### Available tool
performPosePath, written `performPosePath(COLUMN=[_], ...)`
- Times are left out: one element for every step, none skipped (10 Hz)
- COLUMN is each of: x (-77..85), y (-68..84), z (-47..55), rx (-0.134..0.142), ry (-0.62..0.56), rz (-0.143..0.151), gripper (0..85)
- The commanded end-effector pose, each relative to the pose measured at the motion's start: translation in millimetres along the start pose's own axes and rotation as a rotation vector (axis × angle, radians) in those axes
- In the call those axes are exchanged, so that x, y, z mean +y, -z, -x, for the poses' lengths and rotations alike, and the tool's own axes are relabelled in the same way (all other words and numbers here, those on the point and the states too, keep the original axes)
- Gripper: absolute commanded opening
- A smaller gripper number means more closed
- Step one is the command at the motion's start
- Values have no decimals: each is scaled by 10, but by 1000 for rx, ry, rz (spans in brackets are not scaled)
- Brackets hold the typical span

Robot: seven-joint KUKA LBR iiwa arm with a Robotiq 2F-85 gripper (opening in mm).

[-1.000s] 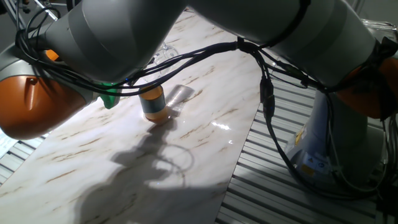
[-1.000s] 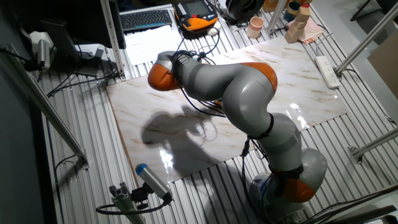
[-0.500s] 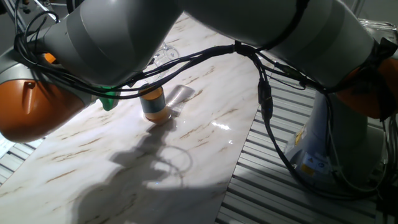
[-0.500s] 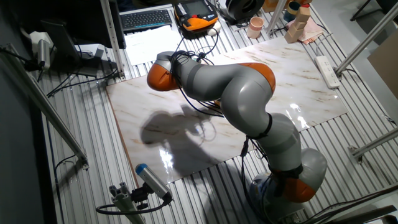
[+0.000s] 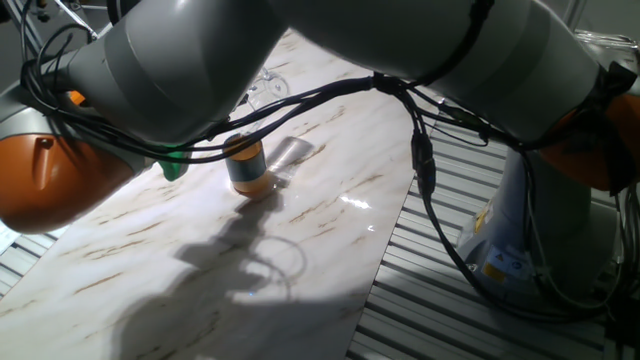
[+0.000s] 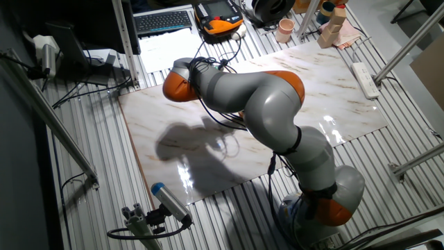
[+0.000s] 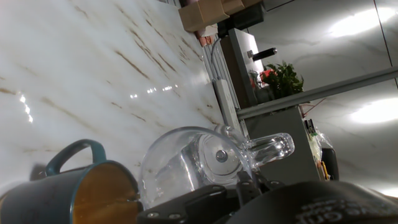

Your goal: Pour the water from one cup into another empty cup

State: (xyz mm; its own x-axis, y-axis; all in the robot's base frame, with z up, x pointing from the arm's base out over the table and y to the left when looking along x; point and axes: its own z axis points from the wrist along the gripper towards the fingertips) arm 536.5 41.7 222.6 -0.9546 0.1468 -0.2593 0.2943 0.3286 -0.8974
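Glass fills the lower middle of my hand view: the clear cup [image 7: 186, 163] is tipped over on its side, open mouth toward the camera, its handle sticking out to the right. Dark parts of my tool [image 7: 214, 202] sit against it along the bottom edge of the frame, so I read the tool as clamped on the glass, though the fingertips themselves are mostly hidden. I cannot make out the water through the glass.

At lower left of that view sits the teal cup [image 7: 71, 196], handle up, orange interior facing the camera, its rim just beside the lip of the tilted glass, touching or nearly so. Behind both stretches the marble surface [image 7: 93, 74], with a white power strip [image 7: 222, 93] and a beige block [image 7: 202, 15] toward the top.

From one fixed view, the arm [image 5: 300, 60] covers the upper frame and cables [image 5: 420, 150] loop beneath it; the teal cup [image 5: 246, 165] stands left of centre on the marble.

From the other fixed view, the arm [image 6: 257, 104] bends over the surface [image 6: 333, 90] and hides both cups. A pinkish-beige cup [image 6: 285, 30] stands near the top edge.
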Motion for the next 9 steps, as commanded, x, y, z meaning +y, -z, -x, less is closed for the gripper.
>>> performPosePath(x=[1,4,6,7,9,12,15,19,19], y=[1,4,6,8,10,11,11,12,12], z=[0,-4,-6,-8,-10,-12,-13,-15,-15], rx=[1,3,5,6,8,11,11,13,15], ry=[-2,-6,-10,-13,-17,-22,-22,-25,-29], rz=[-2,-6,-12,-14,-15,-19,-21,-23,-27], gripper=[0,0,0,0,0,0,0,0,0])
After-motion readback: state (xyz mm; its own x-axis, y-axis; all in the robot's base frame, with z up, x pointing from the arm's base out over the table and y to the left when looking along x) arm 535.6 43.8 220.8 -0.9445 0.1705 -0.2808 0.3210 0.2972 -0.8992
